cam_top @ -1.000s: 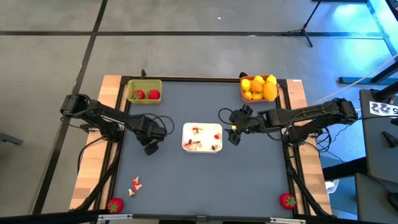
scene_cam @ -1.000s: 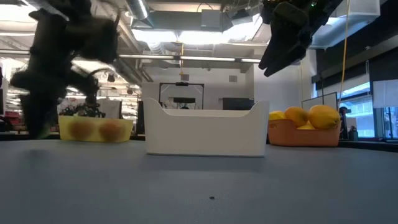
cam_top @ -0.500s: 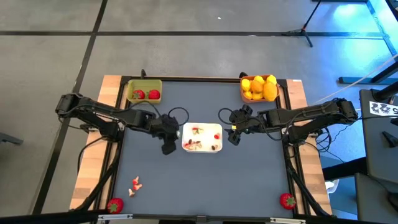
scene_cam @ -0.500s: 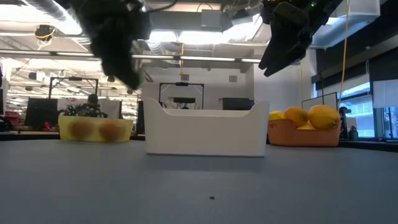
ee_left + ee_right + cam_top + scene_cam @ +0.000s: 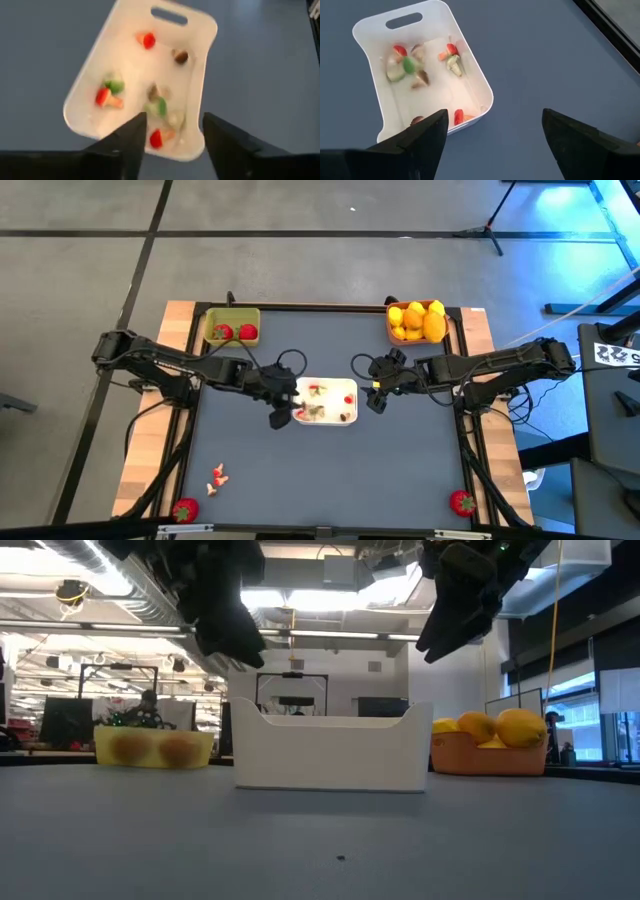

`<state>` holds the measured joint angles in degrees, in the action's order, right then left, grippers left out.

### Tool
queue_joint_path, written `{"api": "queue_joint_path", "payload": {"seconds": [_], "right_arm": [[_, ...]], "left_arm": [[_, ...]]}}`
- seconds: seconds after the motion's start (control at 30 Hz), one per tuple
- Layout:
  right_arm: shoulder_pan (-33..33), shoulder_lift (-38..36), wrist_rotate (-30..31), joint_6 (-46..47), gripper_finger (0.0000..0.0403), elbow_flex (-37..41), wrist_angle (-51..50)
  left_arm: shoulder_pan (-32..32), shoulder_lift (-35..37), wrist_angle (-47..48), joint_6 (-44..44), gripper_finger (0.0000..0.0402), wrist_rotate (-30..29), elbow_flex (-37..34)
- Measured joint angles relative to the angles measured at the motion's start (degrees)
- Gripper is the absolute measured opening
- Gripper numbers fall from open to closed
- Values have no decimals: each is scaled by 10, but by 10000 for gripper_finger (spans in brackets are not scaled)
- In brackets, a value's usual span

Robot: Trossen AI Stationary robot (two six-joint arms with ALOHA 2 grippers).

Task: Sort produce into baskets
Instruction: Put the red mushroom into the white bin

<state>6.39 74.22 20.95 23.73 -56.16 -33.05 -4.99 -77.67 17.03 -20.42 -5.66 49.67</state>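
The left gripper (image 5: pixel 283 416) has swung in from the table's left side over the last second and now hangs at the left edge of the white tray (image 5: pixel 349 402), its fingers parted with nothing between them, where a moment ago they were nearly closed; my reading is that it has just let a piece go into the tray. The right gripper (image 5: pixel 375 401) has not moved, waiting at the tray's right edge with its fingers spread and empty. The high view places two red strawberries (image 5: pixel 234 332) in the yellow-green basket (image 5: pixel 212 319) and yellow and orange fruits (image 5: pixel 418 318) in the orange basket (image 5: pixel 390 332), at the far corners. The wrist views show the tray's contents: small red, green and brown bits (image 5: pixel 150 40) scattered inside, too blurred to name
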Motion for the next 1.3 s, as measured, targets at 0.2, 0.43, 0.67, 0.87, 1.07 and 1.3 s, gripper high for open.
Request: {"api": "queue_joint_path", "payload": {"seconds": [0.2,0.43,0.67,0.87,1.07,1.3], "right_arm": [[0,0,0,0,319,0,0],[0,0,0,-2,319,0,0],[0,0,0,-16,319,0,0],[0,0,0,-27,319,0,0],[0,0,0,-32,319,0,0],[0,0,0,-47,319,0,-1]], "left_arm": [[-9,25,87,-67,230,66,8],[-73,33,214,-219,232,159,9],[-162,33,300,-375,232,163,9],[-228,32,306,-527,232,162,5],[-289,14,309,-670,232,162,5],[-334,-32,308,-759,232,170,4]]}}
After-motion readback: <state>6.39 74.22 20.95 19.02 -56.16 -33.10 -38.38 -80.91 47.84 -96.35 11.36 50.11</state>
